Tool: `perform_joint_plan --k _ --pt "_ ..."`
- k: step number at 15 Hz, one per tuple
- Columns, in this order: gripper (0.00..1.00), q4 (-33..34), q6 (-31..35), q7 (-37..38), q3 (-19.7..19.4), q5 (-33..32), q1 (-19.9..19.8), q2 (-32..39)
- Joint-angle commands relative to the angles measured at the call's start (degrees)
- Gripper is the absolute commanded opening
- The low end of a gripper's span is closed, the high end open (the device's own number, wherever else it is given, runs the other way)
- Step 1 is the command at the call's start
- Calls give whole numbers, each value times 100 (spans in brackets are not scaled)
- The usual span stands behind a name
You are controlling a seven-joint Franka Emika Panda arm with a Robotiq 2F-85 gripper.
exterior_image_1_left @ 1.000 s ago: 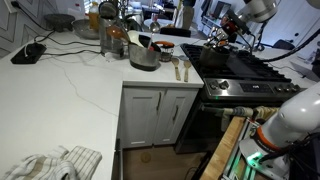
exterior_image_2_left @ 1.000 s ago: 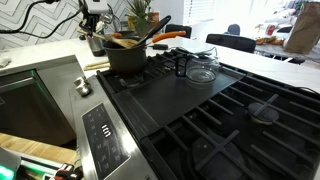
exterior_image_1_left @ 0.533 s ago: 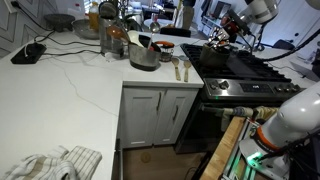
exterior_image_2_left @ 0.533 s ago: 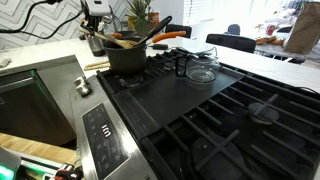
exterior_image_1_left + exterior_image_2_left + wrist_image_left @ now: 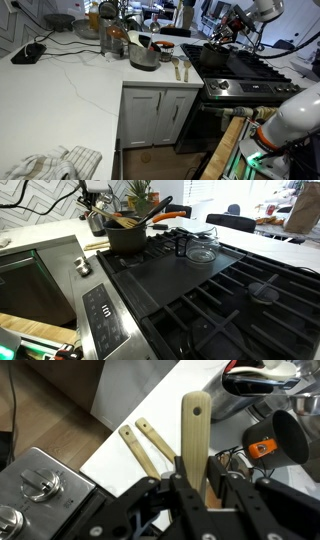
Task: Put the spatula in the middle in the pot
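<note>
My gripper (image 5: pixel 193 488) is shut on a flat wooden spatula (image 5: pixel 194 430); its handle end with a hole points away from me in the wrist view. In both exterior views the gripper (image 5: pixel 226 28) (image 5: pixel 97 200) hangs over the back corner of the stove, at the dark pot (image 5: pixel 212 56) (image 5: pixel 128 238). The spatula's lower end (image 5: pixel 120 221) reaches the pot's mouth, where black utensils also stick out. Two more wooden utensils (image 5: pixel 140 445) (image 5: pixel 180 68) lie on the white counter by the stove edge.
A shiny silver pot (image 5: pixel 143 58) and bottles (image 5: pixel 113 35) stand on the counter (image 5: pixel 70 85). A glass carafe stands on the black stove top (image 5: pixel 200 290). An orange-handled tool (image 5: pixel 262 447) lies near the pot. A cloth (image 5: pixel 45 165) lies at the counter's front.
My gripper with the spatula has shifted a little up and sideways above the pot. Nothing else has moved.
</note>
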Motion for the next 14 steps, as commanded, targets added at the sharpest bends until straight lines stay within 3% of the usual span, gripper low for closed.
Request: perform_joint_plan --k 1,14 --pt "7 90 -551 38 -206 341 -175 -47" --pt "7 102 -674 -71 -500 993 -456 703"
